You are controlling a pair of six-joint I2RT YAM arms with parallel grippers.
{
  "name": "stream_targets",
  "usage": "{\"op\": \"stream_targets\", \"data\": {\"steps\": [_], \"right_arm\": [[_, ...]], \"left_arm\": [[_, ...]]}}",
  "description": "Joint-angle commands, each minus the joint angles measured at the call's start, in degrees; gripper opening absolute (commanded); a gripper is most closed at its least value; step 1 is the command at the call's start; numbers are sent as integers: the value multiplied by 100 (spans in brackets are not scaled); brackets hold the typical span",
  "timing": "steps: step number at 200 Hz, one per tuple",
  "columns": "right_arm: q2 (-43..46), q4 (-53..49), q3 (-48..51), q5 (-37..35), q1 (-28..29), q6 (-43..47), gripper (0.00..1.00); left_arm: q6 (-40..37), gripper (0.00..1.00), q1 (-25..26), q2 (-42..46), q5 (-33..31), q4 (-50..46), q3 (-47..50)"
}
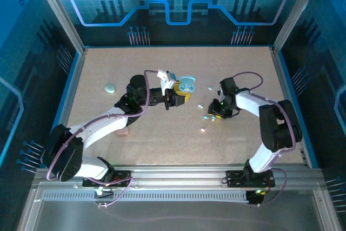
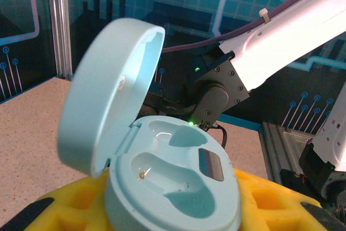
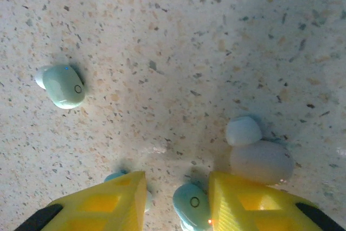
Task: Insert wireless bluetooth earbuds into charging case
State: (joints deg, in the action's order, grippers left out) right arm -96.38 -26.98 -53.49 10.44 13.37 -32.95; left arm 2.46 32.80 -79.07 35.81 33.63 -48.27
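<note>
Several tiny earbuds (image 3: 65,86) — light, glossy, slippery. Straddles one at 6 o'clock with right gripper (image 3: 174,198), jaws apart; clamps open charging case (image 2: 173,182) in left gripper (image 1: 180,97). Pinch across plump body.

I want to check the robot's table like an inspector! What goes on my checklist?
Surface: speckled beige tabletop, no spills seen.
Job's things: open pale mint plastic charging case, both sockets empty; tiny glossy mint and whitish earbuds loose on the table by the right arm.
Clutter: closed pale mint oval case at far left; small pink item partly under the left arm, too small to identify.
Grippers: left gripper shut on the open case; right gripper open, yellow fingers low over the table, one mint earbud between them.
Cables: purple cables loop along both arms.
Surroundings: blue patterned walls, metal frame.
</note>
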Motion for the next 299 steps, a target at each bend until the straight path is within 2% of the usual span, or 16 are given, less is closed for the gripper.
{"op": "stream_targets", "data": {"steps": [1, 82, 182, 218, 263, 299], "right_arm": [[-138, -230, -128, -149, 57, -21, 37], [-188, -208, -70, 218, 130, 42, 35], [-44, -370, -263, 239, 398, 138, 34], [-108, -546, -396, 72, 491, 161, 34], [-124, -956, -638, -478, 544, 324, 33], [-294, -1114, -801, -499, 616, 384, 30]], "left_arm": [[-88, 35, -28, -43, 145, 14, -112], [-98, 35, -35, -91, 154, -10, -161], [-105, 35, -32, -47, 119, 17, -105], [-105, 35, -28, -30, 113, 25, -86], [-140, 35, -29, 31, 66, -5, -42], [-158, 35, -36, 54, 40, -18, -24]]}}
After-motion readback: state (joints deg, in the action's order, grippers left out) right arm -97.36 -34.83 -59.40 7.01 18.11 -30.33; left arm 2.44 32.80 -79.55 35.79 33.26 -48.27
